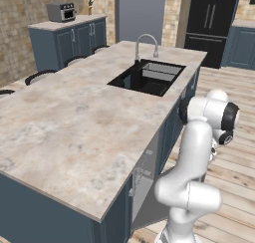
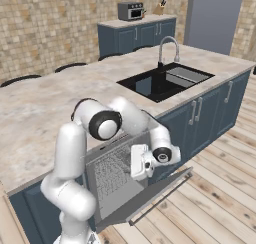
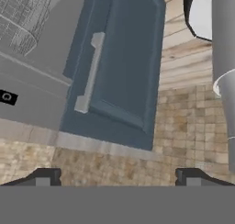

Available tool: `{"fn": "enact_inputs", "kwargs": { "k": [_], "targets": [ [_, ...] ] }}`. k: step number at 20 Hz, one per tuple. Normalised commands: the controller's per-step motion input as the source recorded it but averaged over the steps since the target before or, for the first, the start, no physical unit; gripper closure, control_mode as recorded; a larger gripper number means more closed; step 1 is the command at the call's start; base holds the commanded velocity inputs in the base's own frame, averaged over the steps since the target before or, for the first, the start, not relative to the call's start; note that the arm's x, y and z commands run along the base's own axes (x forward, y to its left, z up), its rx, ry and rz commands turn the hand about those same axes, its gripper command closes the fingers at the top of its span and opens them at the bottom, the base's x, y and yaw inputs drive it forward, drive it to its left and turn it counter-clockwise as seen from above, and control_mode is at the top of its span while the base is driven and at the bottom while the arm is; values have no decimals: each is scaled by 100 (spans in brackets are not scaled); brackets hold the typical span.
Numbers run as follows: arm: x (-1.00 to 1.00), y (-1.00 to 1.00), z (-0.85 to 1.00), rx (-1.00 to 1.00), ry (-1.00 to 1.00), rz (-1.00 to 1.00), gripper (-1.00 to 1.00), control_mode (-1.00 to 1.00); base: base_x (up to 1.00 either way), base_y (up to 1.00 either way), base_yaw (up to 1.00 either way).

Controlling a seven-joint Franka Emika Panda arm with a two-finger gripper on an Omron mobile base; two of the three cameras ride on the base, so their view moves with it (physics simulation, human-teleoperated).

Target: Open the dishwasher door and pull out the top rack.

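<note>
The dishwasher door [image 2: 150,198] hangs partly open from its bottom hinge, tilted outward with its plain grey inner face up. Behind it the top rack [image 2: 112,174] shows as faint pale wires inside the dishwasher's opening. My gripper [image 2: 136,163] hovers over the door's inner face, just in front of the opening. In the hand view its two dark fingertips [image 3: 43,177] stand far apart at the bottom, so my gripper [image 3: 119,178] is open and holds nothing. A patch of rack wire [image 3: 18,21] sits at that view's upper left. From the left base view the door [image 1: 149,212] is a grey wedge under the counter.
A blue cabinet door [image 3: 126,58] with a silver handle [image 3: 89,74] lies straight ahead of the hand. The island counter [image 1: 74,127] overhangs the dishwasher, with sink [image 1: 147,76] and faucet [image 1: 144,44]. Wooden floor [image 2: 220,198] spreads to the right.
</note>
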Motion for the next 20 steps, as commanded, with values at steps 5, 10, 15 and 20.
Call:
{"fn": "enact_inputs", "kwargs": {
  "k": [5,10,15,20],
  "targets": [
    [88,-9,-65,0,54,-10,-100,-100,0,0,0],
    [74,1,-97,0,51,-8,-100,-100,0,0,0],
    [41,23,-46,0,16,-1,-100,-100,0,0,0],
    [60,22,-49,-6,-3,0,-100,-100,0,0,0]
  ]
}}
